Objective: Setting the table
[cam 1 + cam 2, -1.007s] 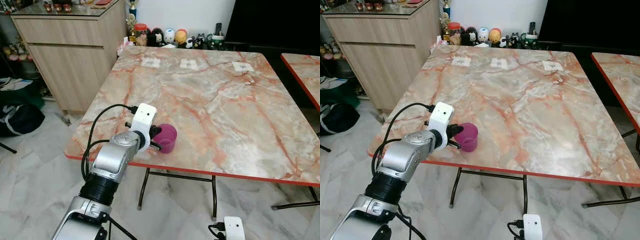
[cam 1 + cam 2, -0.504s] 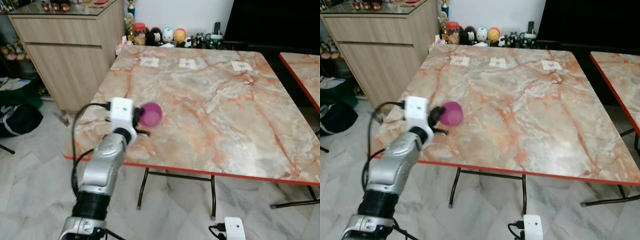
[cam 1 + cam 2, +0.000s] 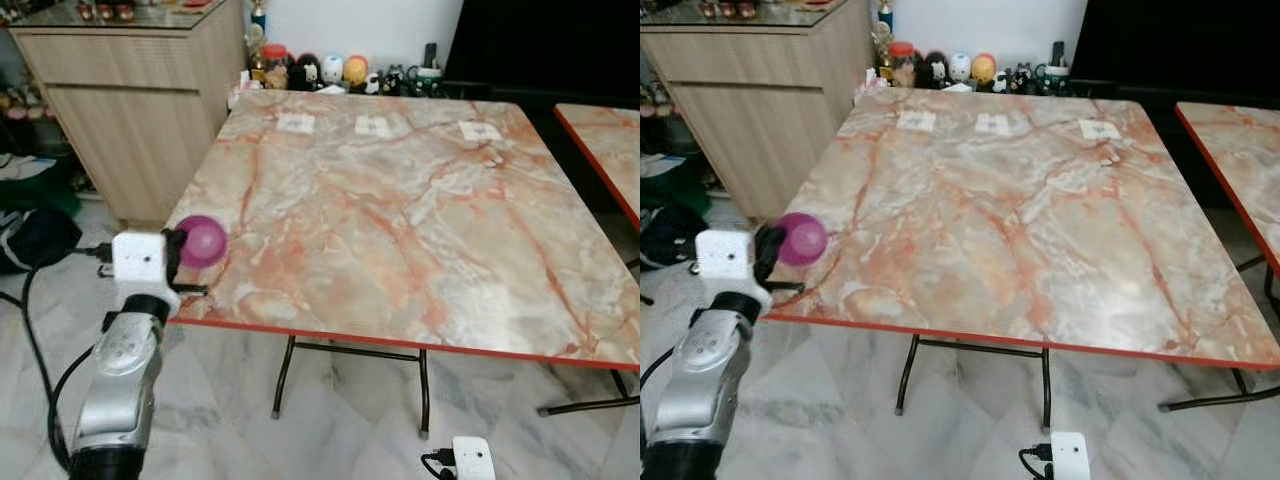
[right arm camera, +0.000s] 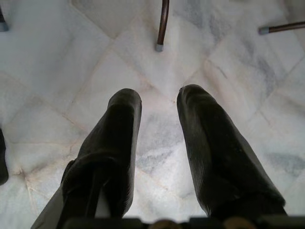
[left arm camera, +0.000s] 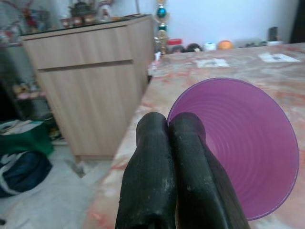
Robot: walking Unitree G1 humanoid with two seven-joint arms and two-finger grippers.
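A purple plastic cup (image 3: 202, 241) hangs in the air at the table's front left corner, tipped on its side. My left gripper (image 3: 180, 252) is shut on its rim. In the left wrist view the two black fingers (image 5: 186, 157) press together on the rim, and the cup's ribbed inside (image 5: 243, 143) faces the camera. The marble-patterned table (image 3: 400, 210) with a red edge carries three small paper cards (image 3: 374, 126) near its far side. My right gripper (image 4: 159, 102) hangs low over the tiled floor, open with nothing between its fingers.
A wooden cabinet (image 3: 140, 100) stands left of the table, with a dark bag (image 3: 35, 235) on the floor beside it. Small figurines (image 3: 330, 72) line the wall behind the table. A second, similar table (image 3: 610, 140) stands at the right. Metal table legs (image 3: 285, 375) show below the front edge.
My left arm has swung left with the cup, from above the table's front edge to its left corner. The cup has gone from upright to lying on its side.
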